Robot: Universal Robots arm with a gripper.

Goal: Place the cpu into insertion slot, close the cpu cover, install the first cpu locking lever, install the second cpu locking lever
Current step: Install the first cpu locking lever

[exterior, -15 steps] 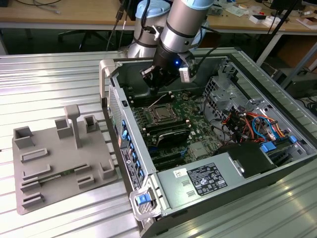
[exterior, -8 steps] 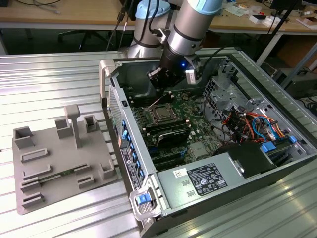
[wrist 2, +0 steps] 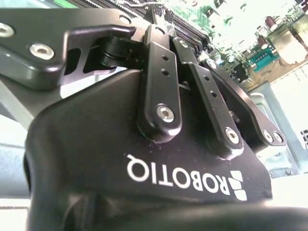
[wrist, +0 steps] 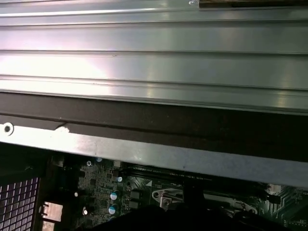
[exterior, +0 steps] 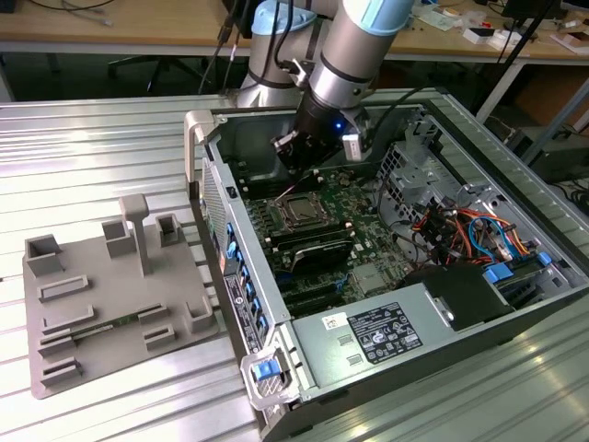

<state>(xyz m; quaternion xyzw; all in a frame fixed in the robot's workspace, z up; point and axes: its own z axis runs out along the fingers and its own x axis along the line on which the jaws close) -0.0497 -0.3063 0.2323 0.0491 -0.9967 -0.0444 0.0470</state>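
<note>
Ribbed metal tabletop (exterior: 110,138) carried an open computer case (exterior: 515,304) lying on its side, with wooden desks along the back wall. Inside, on the green board (exterior: 354,198), the slot (exterior: 301,212) sat near the case's far wall, a dark square inside a silver rim; whether the cpu lay in it or the cover was down, I could not tell. The gripper (exterior: 293,155) hung just above and behind the slot, at the end of the arm (exterior: 354,46), apart from the board. In the second wrist view its black links (wrist 2: 161,86) lay close together and the gripper was fully shut, yet I could not tell whether it held anything.

Room around the slot was tight: the case wall close behind, black memory slots (exterior: 313,249) just in front, a drive cage (exterior: 405,170) and coloured cables (exterior: 469,230) toward the exterior view's right. The power supply (exterior: 368,336) filled the near corner, with a white label too small to read. Well apart, on the exterior view's left, stood a grey fixture tray (exterior: 110,304) with upright posts.
</note>
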